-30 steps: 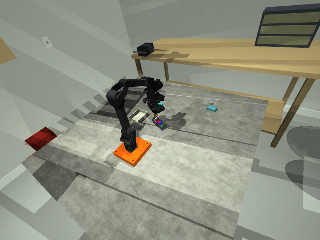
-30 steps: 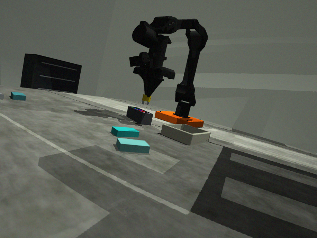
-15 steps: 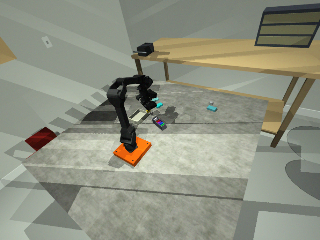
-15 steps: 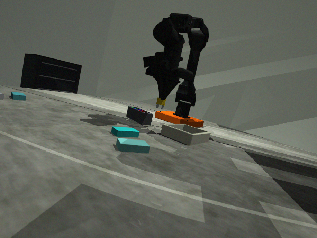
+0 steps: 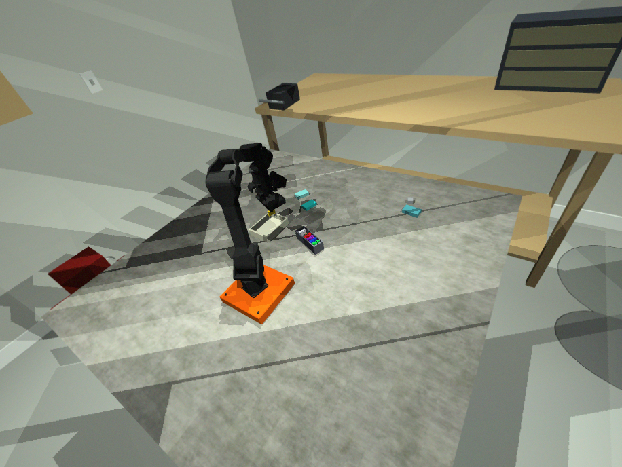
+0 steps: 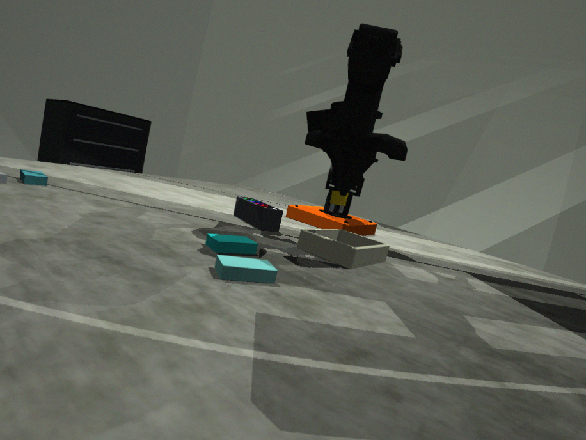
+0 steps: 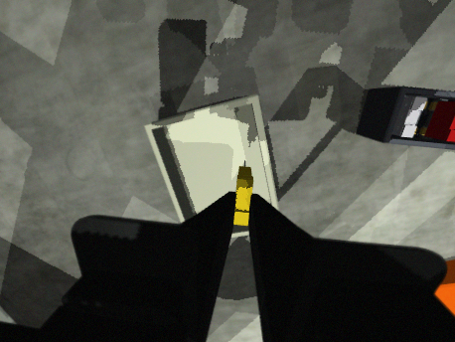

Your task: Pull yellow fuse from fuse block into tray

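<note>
My gripper (image 5: pixel 271 210) (image 6: pixel 343 193) (image 7: pixel 242 200) is shut on the yellow fuse (image 5: pixel 271 213) (image 6: pixel 338 197) (image 7: pixel 242 199), which hangs prongs down. In the exterior view the fuse is above the rim height of the beige tray (image 5: pixel 259 236) (image 6: pixel 326 248) (image 7: pixel 164 169). In the wrist view the fuse shows over the tray's inside, near one end. The dark fuse block (image 5: pixel 312 248) (image 6: pixel 255 215) (image 7: pixel 379 116) stands apart beside the tray. It holds white, red, purple, blue and green fuses; only the white and red ones show in the wrist view.
Two teal blocks (image 5: pixel 309 204) (image 6: pixel 231 244) lie beyond the tray and fuse block. Another teal block (image 5: pixel 411 211) (image 6: pixel 33 177) and a small grey piece (image 5: pixel 410 199) lie farther off. The arm's orange base plate (image 5: pixel 276 288) (image 6: pixel 312 219) is on the near side in the top view.
</note>
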Robot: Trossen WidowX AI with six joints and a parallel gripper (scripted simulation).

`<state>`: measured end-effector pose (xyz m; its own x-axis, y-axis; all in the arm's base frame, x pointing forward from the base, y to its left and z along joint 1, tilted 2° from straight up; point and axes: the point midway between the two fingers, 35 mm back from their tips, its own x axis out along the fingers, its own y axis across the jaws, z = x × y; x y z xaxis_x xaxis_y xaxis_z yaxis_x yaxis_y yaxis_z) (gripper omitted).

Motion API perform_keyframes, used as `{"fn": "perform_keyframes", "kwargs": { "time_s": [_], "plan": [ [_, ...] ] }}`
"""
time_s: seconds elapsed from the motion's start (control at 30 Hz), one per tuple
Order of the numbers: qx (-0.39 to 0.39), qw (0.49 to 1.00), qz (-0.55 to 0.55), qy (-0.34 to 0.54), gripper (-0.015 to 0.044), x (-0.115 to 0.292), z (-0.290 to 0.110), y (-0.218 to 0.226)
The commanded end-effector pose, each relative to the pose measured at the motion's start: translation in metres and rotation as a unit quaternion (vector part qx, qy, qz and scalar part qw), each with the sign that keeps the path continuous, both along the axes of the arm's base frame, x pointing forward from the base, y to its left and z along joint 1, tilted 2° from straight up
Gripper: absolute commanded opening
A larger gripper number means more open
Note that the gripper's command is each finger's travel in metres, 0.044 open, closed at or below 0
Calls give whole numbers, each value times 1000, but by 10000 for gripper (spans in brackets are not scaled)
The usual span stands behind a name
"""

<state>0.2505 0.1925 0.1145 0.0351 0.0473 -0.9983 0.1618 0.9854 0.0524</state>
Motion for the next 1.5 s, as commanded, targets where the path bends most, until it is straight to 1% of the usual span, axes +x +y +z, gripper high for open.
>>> {"fn": "perform_keyframes", "kwargs": {
  "time_s": [0.0,0.2,0.97,1.13,1.47],
  "plan": [
    [-3,1000,-3,2,0,-10,-1,19],
    [-2,1000,-3,2,0,-15,-1,26],
    [-2,1000,-3,2,0,-13,-38,27],
    [-2,1000,-3,2,0,-13,-40,27],
    [0,1000,0,2,263,-13,-37,28]
  ]
}}
